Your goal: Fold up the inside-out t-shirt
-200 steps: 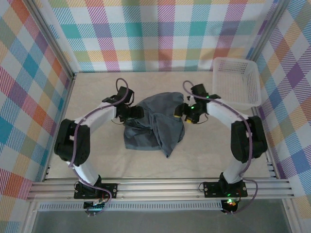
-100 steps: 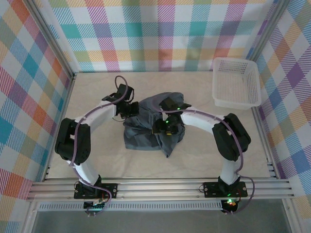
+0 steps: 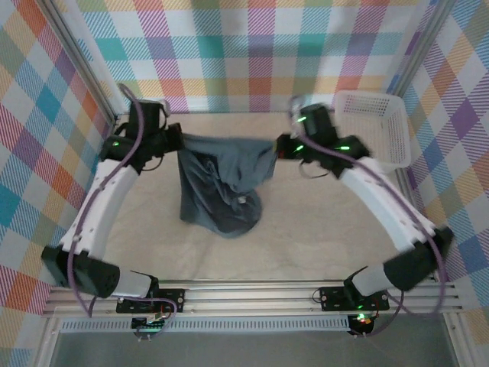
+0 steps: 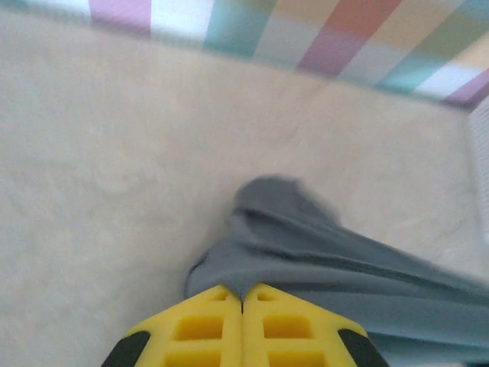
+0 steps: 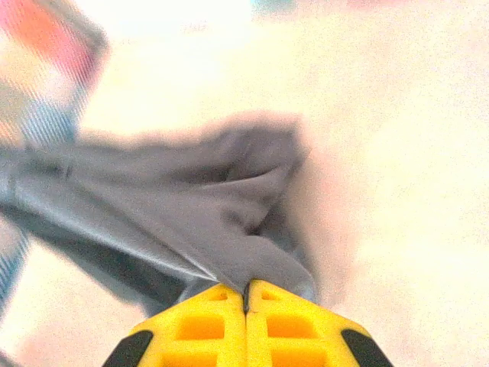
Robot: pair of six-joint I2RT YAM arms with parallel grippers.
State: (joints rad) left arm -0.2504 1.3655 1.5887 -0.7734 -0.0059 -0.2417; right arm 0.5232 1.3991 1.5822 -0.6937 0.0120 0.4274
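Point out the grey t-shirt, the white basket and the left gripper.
grey t-shirt point(image 3: 218, 195), top view, on the middle of the cloth.
white basket point(image 3: 370, 93), top view, on its far rim.
left gripper point(image 4: 243, 294), left wrist view, where the shut yellow fingertips meet on the cloth.

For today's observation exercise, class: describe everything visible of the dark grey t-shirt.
The plain dark slate-grey soft-cloth t-shirt hangs crumpled between the arms, its top edge stretched taut. The left end effector and right end effector are each shut on an upper corner. Its lower folds sag towards the beige table, seemingly touching it.
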